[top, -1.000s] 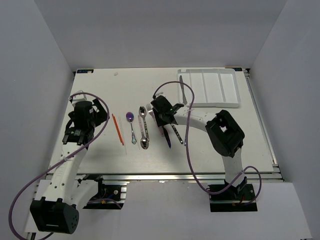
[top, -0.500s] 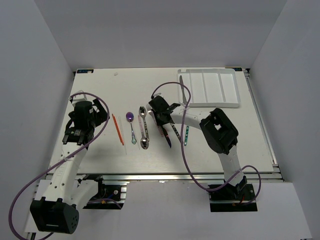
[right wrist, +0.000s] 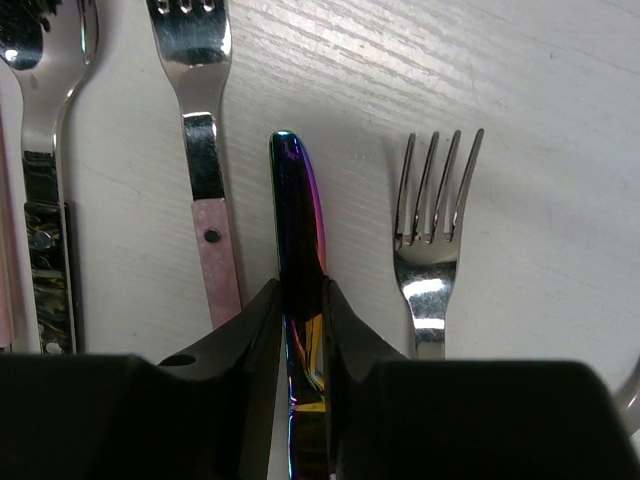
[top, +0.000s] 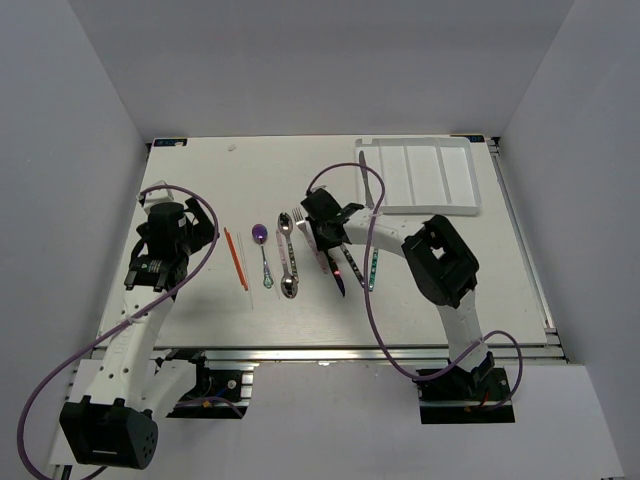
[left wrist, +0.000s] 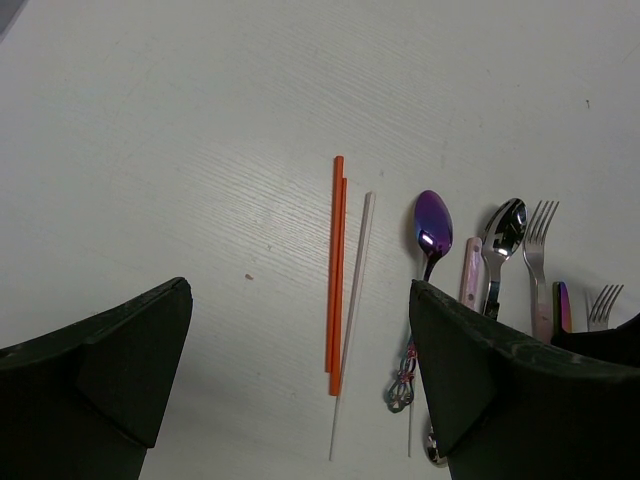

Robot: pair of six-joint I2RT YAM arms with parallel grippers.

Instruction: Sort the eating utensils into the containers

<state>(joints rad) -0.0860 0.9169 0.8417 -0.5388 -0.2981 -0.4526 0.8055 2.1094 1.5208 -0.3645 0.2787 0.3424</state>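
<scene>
Right claw (right wrist: 300,297) closed onto knife (right wrist: 297,190): slim, iridescent purple-blue, rounded tip.

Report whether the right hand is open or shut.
The right hand is shut on the iridescent knife: both fingers press its sides.

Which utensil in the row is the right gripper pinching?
The iridescent purple-blue knife, lying between the pink-handled fork and the plain silver fork; the right gripper clamps its two sides.

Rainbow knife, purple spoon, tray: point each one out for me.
Rainbow knife (right wrist: 297,200), right wrist view, its free rounded end.
Purple spoon (left wrist: 433,222), left wrist view, its bowl.
Tray (top: 445,174), top view, a bare compartment.
</scene>
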